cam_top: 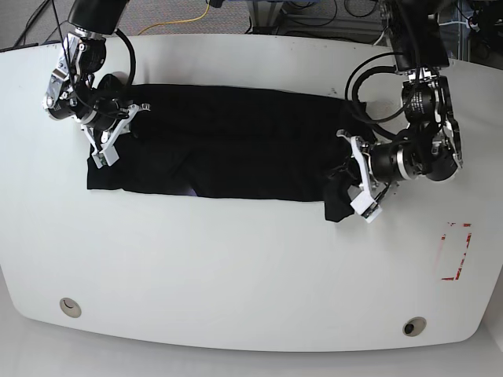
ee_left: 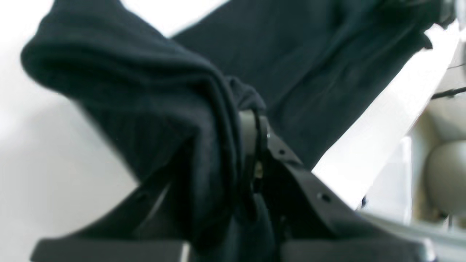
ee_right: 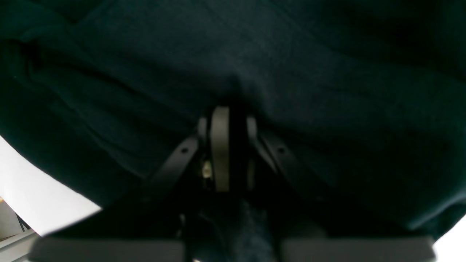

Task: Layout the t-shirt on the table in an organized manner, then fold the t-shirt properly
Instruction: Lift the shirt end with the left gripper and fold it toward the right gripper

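Note:
The black t-shirt (cam_top: 236, 149) lies stretched in a long band across the far half of the white table (cam_top: 251, 267). My left gripper (cam_top: 350, 177) is at the band's right end and shut on a bunched fold of it. In the left wrist view that fold of the t-shirt (ee_left: 145, 91) drapes over the closed left gripper (ee_left: 251, 125). My right gripper (cam_top: 118, 137) is shut on the shirt's left end. In the right wrist view the t-shirt (ee_right: 291, 72) fills the frame around the closed right gripper (ee_right: 225, 116). No print shows.
A red tape rectangle (cam_top: 454, 251) marks the table near its right edge. Two round grommet holes (cam_top: 69, 306) (cam_top: 414, 326) sit near the front edge. Cables lie beyond the far edge.

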Robot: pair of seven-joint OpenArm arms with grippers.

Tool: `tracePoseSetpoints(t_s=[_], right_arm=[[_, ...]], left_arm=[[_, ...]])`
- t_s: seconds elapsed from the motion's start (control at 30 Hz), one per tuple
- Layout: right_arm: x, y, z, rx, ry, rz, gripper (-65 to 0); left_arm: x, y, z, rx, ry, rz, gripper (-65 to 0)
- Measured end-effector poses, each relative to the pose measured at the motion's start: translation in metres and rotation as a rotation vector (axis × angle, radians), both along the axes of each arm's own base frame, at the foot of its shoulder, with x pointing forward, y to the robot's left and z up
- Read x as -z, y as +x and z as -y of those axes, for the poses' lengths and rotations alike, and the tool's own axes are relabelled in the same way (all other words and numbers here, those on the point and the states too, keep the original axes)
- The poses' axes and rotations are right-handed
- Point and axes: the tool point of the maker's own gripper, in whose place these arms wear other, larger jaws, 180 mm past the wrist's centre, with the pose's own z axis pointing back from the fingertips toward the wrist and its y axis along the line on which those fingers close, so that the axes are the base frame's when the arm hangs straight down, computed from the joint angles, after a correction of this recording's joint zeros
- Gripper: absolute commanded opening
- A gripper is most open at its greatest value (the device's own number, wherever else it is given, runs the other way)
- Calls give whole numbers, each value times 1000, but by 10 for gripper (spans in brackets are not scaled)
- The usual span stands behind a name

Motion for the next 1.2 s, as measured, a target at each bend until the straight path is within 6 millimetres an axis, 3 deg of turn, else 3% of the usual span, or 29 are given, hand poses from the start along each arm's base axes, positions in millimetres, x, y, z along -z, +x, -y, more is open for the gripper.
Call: tracePoseSetpoints(t_s=[0.13,0.4,0.87,1.2], right_arm=[[0,0,0,1,1,2,-588],[0,1,0,1,1,2,-588],[-1,1,0,0,0,2,-588],[-1,1,0,0,0,2,-588]], left_arm=[[-2,0,22,8,-68,-8,-625],[13,-5,56,16,-162,-99,-624],[6,11,74,30,-137,-73,-622],[10,1,101,89,-161,-105,-597]])
